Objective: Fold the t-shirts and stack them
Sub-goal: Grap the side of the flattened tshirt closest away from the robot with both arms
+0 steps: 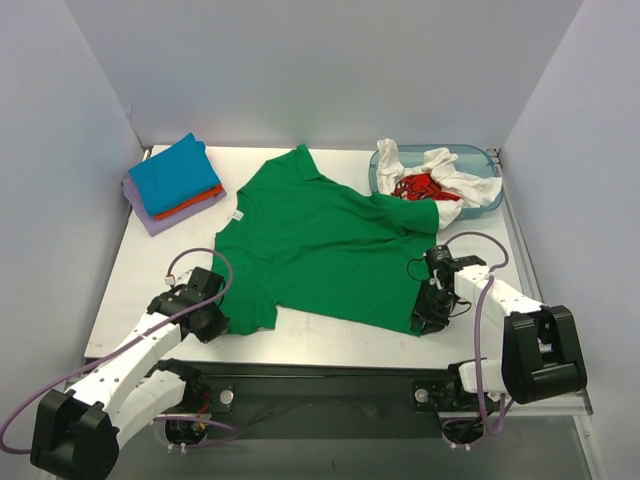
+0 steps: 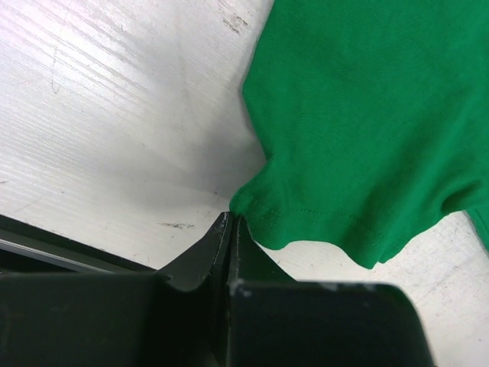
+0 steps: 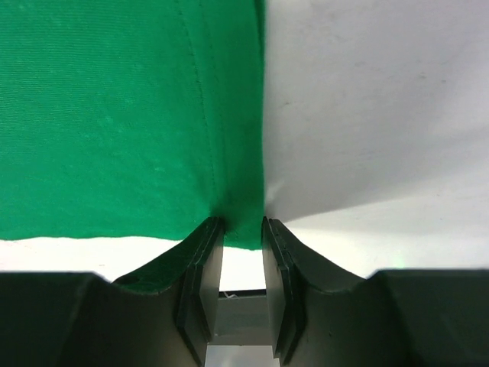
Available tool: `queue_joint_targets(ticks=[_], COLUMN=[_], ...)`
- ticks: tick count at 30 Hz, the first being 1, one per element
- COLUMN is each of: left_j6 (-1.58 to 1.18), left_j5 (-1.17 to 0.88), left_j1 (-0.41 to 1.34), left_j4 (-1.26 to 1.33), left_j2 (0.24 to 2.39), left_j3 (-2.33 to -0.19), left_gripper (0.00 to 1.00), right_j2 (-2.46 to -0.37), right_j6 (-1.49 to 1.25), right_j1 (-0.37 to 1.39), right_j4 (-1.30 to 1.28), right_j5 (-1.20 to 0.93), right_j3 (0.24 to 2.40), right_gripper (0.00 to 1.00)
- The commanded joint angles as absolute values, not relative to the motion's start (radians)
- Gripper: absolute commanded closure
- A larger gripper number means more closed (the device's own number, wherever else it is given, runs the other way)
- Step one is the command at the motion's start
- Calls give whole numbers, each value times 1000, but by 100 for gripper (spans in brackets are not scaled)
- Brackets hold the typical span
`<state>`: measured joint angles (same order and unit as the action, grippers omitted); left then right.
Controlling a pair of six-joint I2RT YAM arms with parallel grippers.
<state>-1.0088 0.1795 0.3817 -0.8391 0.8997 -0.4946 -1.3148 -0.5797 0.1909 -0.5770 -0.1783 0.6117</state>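
We hold the green t-shirt (image 1: 320, 250) spread unfolded: the left gripper (image 2: 229, 225) clenches its sleeve hem, the right gripper (image 3: 243, 229) is closing on its bottom corner. A folded stack (image 1: 172, 185) lies left of it; the white t-shirt (image 1: 440, 168) and red t-shirt (image 1: 415, 187) remain in the tub (image 1: 492, 160) to its right

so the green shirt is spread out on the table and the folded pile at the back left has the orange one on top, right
Not quite: the top external view shows the blue t-shirt on top at the back left. The orange t-shirt lies under it, with the lavender t-shirt at the bottom. The green t-shirt is indeed spread out on the table.
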Motion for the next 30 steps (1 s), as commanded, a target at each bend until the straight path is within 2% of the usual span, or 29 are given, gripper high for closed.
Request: queue_joint_targets(ticks=[1, 5, 12, 22, 30], left_j6=[-997, -1003, -1019, -1049, -1052], left_j5=[172, 172, 190, 190, 196], left_j1=[373, 371, 370, 371, 374], left_j4=[-802, -810, -923, -1094, -1250], left_j2=[894, 884, 851, 750, 701], left_j3=[-509, -515, -601, -670, -753], left_gripper=[100, 100, 100, 100, 100], right_j2=[-1351, -1381, -1370, -1345, -1356], right_j6=[-600, -601, -572, -546, -569], right_j1=[209, 224, 229, 261, 360], right_j4=[-592, -583, -689, -919, -1031], right_j5=[-147, -146, -176, -241, -293], right_j3=[603, 611, 666, 729, 721], right_gripper=[72, 77, 100, 100, 100])
